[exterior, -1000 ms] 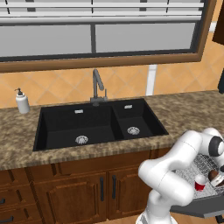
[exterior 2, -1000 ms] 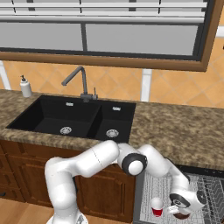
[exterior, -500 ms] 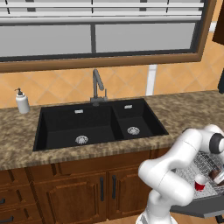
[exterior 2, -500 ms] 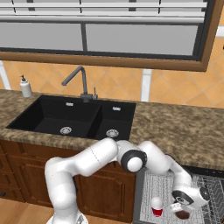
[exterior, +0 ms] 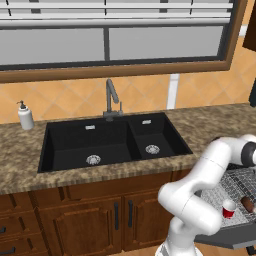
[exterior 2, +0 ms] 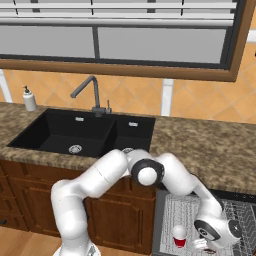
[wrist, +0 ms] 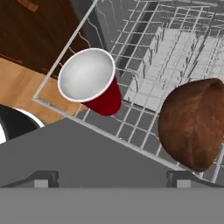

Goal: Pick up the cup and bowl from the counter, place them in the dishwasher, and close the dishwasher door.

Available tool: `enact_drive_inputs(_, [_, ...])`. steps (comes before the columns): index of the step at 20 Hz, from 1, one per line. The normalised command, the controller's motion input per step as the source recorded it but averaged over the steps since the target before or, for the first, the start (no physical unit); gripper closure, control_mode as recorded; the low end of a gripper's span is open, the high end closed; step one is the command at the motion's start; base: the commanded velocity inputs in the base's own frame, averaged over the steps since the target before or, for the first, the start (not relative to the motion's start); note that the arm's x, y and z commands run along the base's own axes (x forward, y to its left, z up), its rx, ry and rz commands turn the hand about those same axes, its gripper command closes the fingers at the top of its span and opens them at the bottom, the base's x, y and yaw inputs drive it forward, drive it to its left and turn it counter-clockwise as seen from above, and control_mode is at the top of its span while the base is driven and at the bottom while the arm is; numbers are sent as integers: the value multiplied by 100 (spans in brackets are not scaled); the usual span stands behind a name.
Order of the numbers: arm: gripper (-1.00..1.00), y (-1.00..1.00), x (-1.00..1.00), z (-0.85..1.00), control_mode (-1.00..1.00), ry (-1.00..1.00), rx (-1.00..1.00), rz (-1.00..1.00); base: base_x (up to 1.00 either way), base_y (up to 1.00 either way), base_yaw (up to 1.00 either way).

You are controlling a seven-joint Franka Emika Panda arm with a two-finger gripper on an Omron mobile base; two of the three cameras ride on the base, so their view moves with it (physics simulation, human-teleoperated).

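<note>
Since earlier, fingers (wrist: 111,178) have spread apart, bowl (wrist: 194,122) beside cup (wrist: 92,81) on rack (wrist: 175,48)

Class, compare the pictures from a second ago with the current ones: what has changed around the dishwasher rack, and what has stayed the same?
The gripper has opened and let go of the round brown bowl, which now lies on the pale grey wire-mesh rack with the hand drawn slightly back from it. The small red cup with a white inside stays upright on the rack beside the bowl, and the dishwasher door remains down.
</note>
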Motion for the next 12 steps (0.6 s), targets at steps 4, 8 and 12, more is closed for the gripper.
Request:
enact_drive_inputs(4, [-100, 23, -82, 78, -100, -1, -1, -10, 0, 0, 0])
enact_drive_inputs(8, [-100, 6, -69, 100, -100, 0, 0, -20, 0, 0, 0])
enact_drive_inputs(12, [-100, 28, -96, 51, -100, -16, 0, -28, 0, 0, 0])
